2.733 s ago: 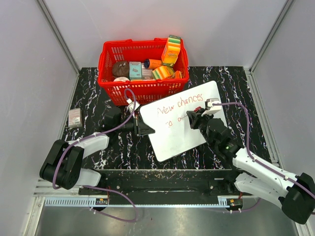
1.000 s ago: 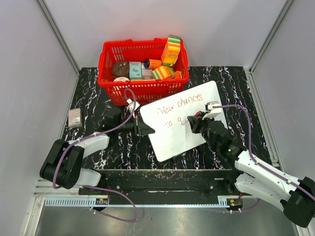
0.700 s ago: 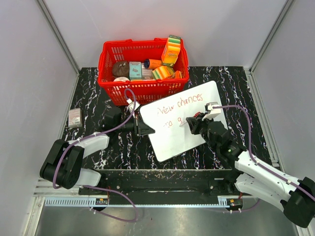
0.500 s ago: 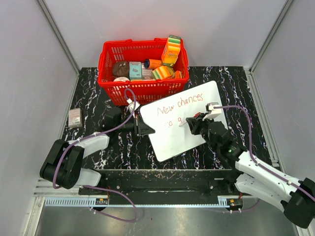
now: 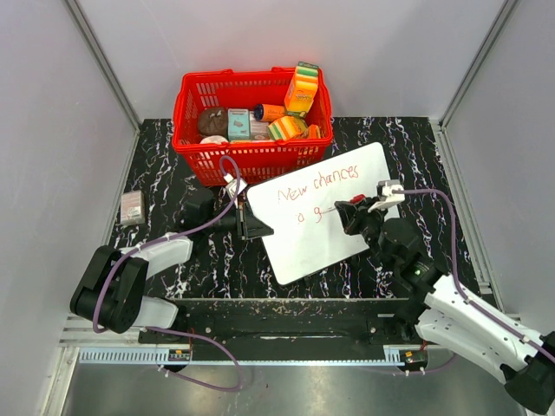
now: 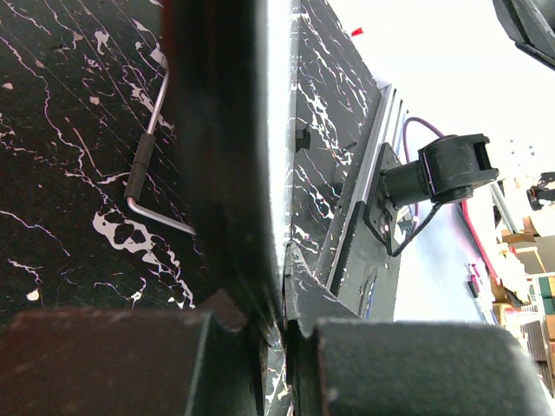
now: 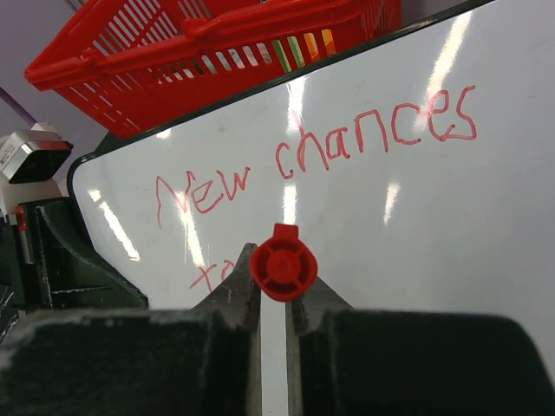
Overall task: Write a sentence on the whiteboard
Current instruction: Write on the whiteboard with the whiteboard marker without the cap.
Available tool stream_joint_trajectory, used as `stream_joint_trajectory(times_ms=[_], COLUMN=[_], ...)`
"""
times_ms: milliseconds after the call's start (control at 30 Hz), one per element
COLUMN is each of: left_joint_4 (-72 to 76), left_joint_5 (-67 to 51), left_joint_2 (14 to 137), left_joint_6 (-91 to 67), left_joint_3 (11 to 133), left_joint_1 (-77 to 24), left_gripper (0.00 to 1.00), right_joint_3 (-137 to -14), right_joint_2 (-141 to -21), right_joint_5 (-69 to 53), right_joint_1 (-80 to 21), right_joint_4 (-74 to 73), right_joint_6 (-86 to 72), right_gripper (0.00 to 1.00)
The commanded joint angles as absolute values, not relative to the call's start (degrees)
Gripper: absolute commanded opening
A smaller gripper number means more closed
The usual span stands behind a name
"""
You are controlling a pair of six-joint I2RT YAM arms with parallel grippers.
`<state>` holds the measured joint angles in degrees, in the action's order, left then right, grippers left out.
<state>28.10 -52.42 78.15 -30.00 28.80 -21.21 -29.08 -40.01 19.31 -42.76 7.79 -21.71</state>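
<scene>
Right wrist view: the right gripper (image 7: 273, 299) is clamped tight on a red marker (image 7: 284, 263), tip over the whiteboard (image 5: 347, 169), which lies just near of the red basket (image 5: 251, 130). The left gripper (image 5: 251, 227) pinches the board's left edge. Below "New chances", the sentence (image 7: 299, 156) wants light, even strokes running right.

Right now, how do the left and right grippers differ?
The left gripper is shut on the edge of the whiteboard; the right gripper is shut on a red marker. The left gripper sits beside the whiteboard; the right gripper reaches over it, by the sentence. Both are shut.
</scene>
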Motion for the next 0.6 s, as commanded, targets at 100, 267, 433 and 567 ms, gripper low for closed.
stream_joint_trajectory(times_ms=[100,267,433,567], left_joint_4=[22.5,22.4,22.4,22.5], left_joint_5=[-50.1,-50.1,-50.2,-50.2], left_joint_2=[79.5,79.5,79.5,79.5], left_joint_6=[-19.0,-19.0,-19.0,-18.9], left_joint_3=[27.8,27.7,27.7,27.8], left_joint_1=[-22.6,-22.6,-22.6,-22.6], left_gripper=[0.0,0.0,0.0,0.0], right_joint_3=[-35.6,-37.6,-38.4,-38.2], right_joint_2=[-46.0,-48.2,-50.4,-51.5], right_joint_5=[25.2,25.6,25.4,25.8], right_joint_1=[-42.8,-42.5,-41.7,-41.4], right_joint_4=[8.8,9.2,9.8,9.9], right_joint_6=[-18.5,-18.1,-18.3,-18.5], right_gripper=[0.0,0.0,0.0,0.0])
